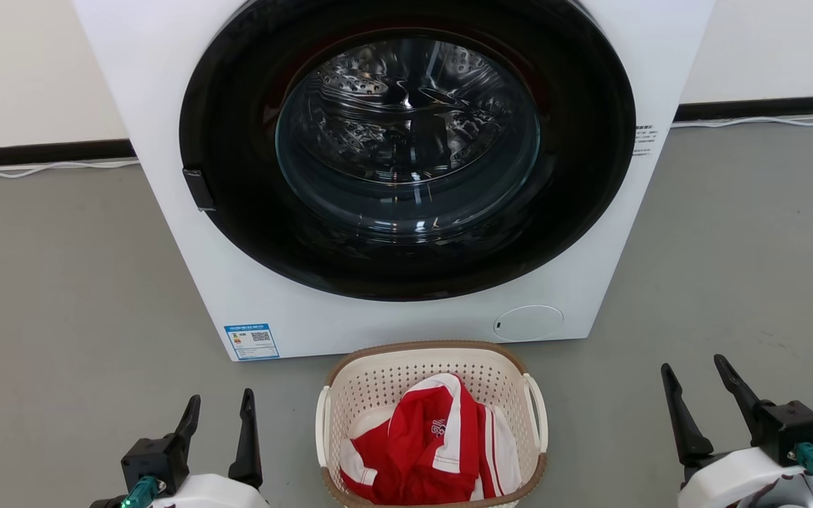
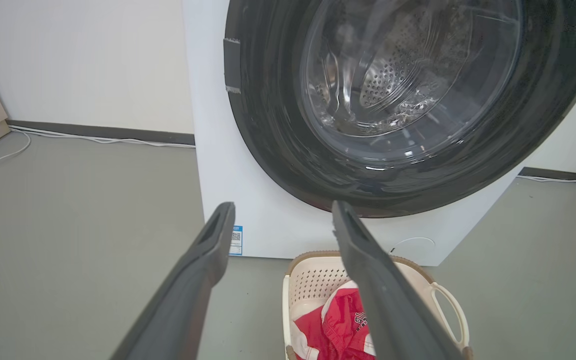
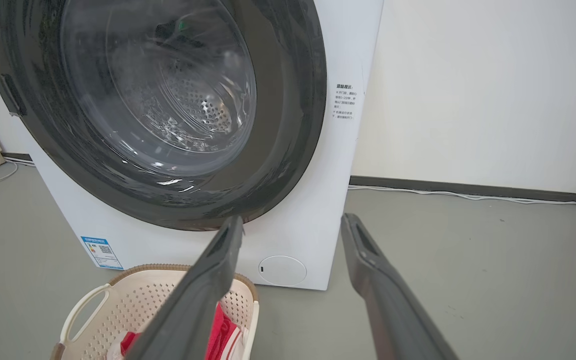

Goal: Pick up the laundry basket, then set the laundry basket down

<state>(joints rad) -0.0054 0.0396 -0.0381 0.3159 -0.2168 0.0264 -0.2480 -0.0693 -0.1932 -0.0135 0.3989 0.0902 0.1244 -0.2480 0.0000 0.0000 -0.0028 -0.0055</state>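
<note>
The laundry basket (image 1: 424, 346) stands on the floor (image 1: 61, 282), just near of the washing machine (image 1: 251, 282), holding a red garment (image 1: 428, 444). The left gripper (image 1: 221, 396) and right gripper (image 1: 693, 363) flank it, fingers spread apart and empty. Move each gripper inward to its nearest loop handle, then lift level.

The washing machine (image 1: 392, 324) is standing on the floor (image 1: 61, 317) with its back toward the wall (image 1: 25, 63) and its door (image 1: 583, 197) facing the robot. The laundry basket (image 1: 378, 384) is sitting on the floor just before the machine's front, near its middle. A crumpled garment (image 1: 428, 444), seemingly a jersey, is lying in the basket. The left pincer (image 1: 221, 396) is hovering left of the basket, and the right pincer (image 1: 693, 363) is hovering farther off on its right, neither touching it. A cable (image 1: 46, 167) is running along the foot of the wall on both sides of the machine.
</note>
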